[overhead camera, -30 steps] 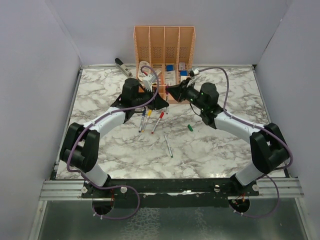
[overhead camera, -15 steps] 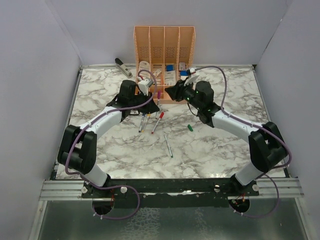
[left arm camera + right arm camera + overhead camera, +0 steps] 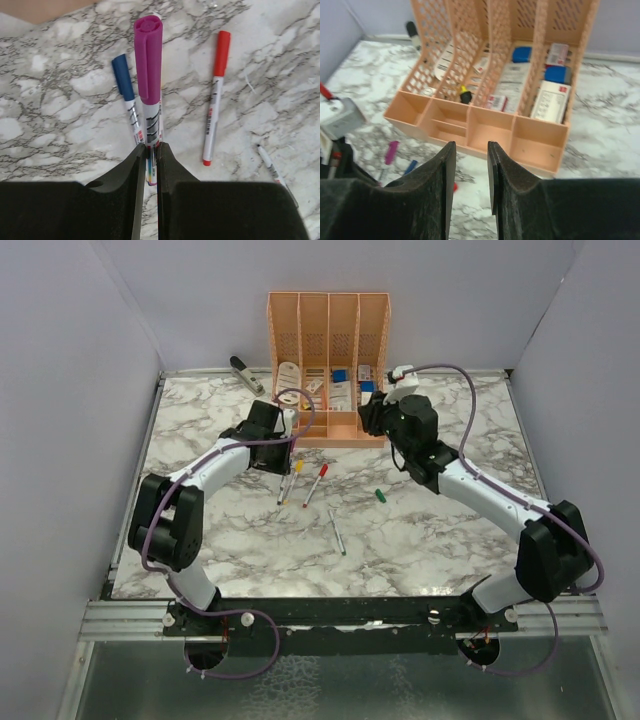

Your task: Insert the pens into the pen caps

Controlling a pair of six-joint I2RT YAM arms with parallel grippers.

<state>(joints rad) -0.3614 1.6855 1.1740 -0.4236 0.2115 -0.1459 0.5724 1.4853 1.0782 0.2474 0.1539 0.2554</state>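
My left gripper [image 3: 148, 146] is shut on the barrel of a pen with a purple cap [image 3: 148, 70] on it and holds it above the marble table. Below it lie a blue-capped pen [image 3: 129, 102] and a red-capped pen [image 3: 215, 100]. In the top view the left gripper [image 3: 285, 457] is over the blue-capped and yellow-capped pens [image 3: 288, 482], with the red-capped pen [image 3: 315, 483] beside them. An uncapped pen [image 3: 337, 531] and a loose green cap [image 3: 380, 495] lie apart. My right gripper [image 3: 470, 145] is open and empty in front of the organiser; it also shows in the top view [image 3: 368, 420].
The peach desk organiser [image 3: 328, 340] stands at the back centre with small items in its compartments, and its front tray [image 3: 540, 145] is just ahead of the right gripper. A grey stapler [image 3: 245, 373] lies at the back left.
The two grippers, close together a second ago, have parted. The left one has drawn back left with the purple-capped pen. The right one has moved right and stands open.
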